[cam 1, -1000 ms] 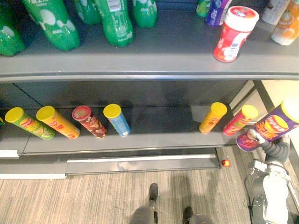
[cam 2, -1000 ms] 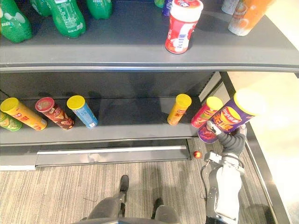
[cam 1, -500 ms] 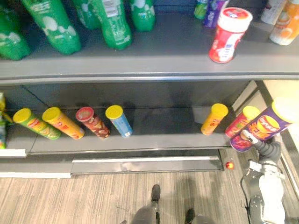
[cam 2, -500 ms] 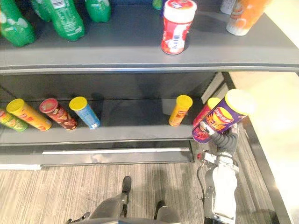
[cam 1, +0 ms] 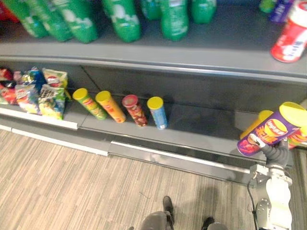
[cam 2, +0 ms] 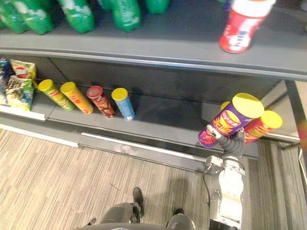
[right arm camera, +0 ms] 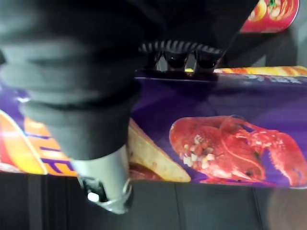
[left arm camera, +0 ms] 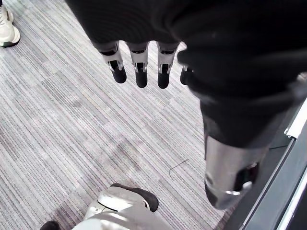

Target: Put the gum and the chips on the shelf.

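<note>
The chips can (cam 2: 232,120) is purple with a yellow lid and a red lobster print. The gum jar (cam 2: 241,28) is red, perhaps white-capped. The shelf (cam 2: 144,48) is grey, the bottles (cam 2: 79,14) green, and the floor (cam 2: 72,167) striped grey-brown.

Seven cans (cam 2: 123,103): the purple can (cam 2: 232,118) in the right hand (cam 2: 231,143), two just behind it, four well to its left; one red jar (cam 2: 242,28) above; at least six green bottles (cam 1: 120,19).

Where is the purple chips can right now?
In the eye views the purple chips can is tilted in the right hand, by the right end of the lower shelf, beside a red can.
</note>
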{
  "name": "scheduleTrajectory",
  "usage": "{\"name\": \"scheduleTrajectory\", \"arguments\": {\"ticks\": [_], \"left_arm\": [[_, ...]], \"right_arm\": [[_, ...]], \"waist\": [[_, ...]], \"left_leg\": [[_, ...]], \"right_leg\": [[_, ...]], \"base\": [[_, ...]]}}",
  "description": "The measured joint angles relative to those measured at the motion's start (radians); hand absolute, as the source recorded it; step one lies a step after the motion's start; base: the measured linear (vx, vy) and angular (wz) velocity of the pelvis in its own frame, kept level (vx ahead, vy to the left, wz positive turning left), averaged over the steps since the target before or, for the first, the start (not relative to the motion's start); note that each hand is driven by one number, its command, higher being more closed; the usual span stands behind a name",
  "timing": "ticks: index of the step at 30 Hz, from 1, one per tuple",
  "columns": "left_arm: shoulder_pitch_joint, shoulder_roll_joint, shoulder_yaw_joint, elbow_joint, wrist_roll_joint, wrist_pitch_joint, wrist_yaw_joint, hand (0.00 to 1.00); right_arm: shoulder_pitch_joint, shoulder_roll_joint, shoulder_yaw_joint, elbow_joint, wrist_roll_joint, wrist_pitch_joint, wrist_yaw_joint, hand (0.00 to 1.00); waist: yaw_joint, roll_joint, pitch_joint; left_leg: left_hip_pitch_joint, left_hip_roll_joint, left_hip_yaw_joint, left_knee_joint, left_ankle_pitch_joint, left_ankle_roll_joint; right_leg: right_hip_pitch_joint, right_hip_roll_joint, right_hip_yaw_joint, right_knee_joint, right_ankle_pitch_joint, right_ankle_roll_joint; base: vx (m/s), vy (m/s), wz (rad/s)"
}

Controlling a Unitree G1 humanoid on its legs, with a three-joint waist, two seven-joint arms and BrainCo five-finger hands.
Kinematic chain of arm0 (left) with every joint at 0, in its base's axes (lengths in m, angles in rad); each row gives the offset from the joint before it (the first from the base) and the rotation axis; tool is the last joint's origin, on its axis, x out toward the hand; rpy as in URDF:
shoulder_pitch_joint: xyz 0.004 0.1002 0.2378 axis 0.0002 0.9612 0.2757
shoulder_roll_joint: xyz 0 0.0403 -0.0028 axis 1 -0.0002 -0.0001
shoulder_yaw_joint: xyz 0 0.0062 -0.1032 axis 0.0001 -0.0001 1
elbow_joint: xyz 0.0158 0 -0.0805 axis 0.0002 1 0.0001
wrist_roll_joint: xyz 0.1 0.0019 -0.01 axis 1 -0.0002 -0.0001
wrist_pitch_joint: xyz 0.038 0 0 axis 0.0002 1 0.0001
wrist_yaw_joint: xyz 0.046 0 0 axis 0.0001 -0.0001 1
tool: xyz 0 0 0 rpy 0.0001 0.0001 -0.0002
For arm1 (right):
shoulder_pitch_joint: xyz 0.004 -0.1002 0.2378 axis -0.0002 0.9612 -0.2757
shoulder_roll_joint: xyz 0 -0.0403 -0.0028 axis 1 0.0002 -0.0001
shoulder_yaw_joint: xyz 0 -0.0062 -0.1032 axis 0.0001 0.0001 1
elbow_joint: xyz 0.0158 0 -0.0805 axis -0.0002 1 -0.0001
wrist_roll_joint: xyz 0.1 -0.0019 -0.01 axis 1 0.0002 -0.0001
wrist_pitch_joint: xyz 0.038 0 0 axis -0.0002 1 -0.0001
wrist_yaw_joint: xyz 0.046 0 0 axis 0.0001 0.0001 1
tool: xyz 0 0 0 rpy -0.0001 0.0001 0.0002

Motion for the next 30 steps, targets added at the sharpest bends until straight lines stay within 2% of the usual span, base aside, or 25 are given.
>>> {"name": "scheduleTrajectory", "arguments": {"ticks": [4, 8, 15, 24, 27, 30], "left_arm": [[0.007, 0.012, -0.034, 0.002, 0.020, 0.001, 0.000, 0.00], [0.013, 0.020, -0.056, 0.002, 0.026, 0.000, 0.001, 0.00], [0.013, 0.039, -0.070, 0.000, 0.038, 0.000, 0.000, 0.00], [0.013, 0.050, -0.091, -0.010, 0.057, 0.000, 0.002, 0.00], [0.013, 0.046, -0.082, -0.036, 0.045, -0.002, 0.022, 0.00], [0.007, 0.025, -0.040, -0.095, -0.006, -0.019, 0.075, 0.00]], "right_arm": [[-0.002, 0.001, 0.000, 0.001, -0.003, 0.002, -0.006, 1.00], [0.000, 0.000, -0.009, 0.000, -0.021, 0.002, -0.021, 1.00], [0.002, 0.000, -0.002, 0.000, -0.051, 0.005, -0.033, 1.00], [0.028, 0.000, 0.010, -0.003, -0.082, 0.005, -0.029, 1.00], [0.059, 0.005, 0.074, -0.014, -0.088, 0.000, -0.026, 1.00], [0.087, 0.029, 0.200, -0.012, -0.090, -0.001, -0.014, 1.00]], "waist": [[0.003, -0.004, 0.001], [-0.001, -0.009, 0.004], [0.000, -0.039, 0.023], [-0.001, -0.050, 0.029], [-0.001, -0.058, 0.034], [0.000, -0.077, 0.056]], "left_leg": [[0.041, -0.042, -0.016, -0.102, 0.046, 0.012], [0.071, -0.060, -0.013, -0.148, 0.057, 0.007], [0.095, -0.065, 0.012, -0.148, 0.055, 0.011], [0.107, -0.059, 0.019, -0.148, 0.057, 0.008], [0.101, -0.054, 0.018, -0.148, 0.057, 0.008], [0.088, -0.041, 0.026, -0.148, 0.061, 0.005]], "right_leg": [[0.006, -0.026, -0.017, -0.002, 0.017, 0.025], [0.017, -0.038, -0.009, -0.003, 0.031, 0.031], [0.019, -0.045, 0.032, 0.013, 0.030, 0.030], [0.019, -0.041, 0.047, 0.019, 0.025, 0.023], [0.013, -0.035, 0.046, 0.020, 0.022, 0.019], [-0.008, -0.026, 0.055, 0.028, 0.022, 0.019]], "base": [[-0.04, 0.115, 0.20], [-0.06, 0.091, -0.02], [-0.02, 0.015, -0.10], [0.04, -0.036, -0.05], [0.04, -0.063, 0.00], [0.04, -0.070, -0.11]]}}
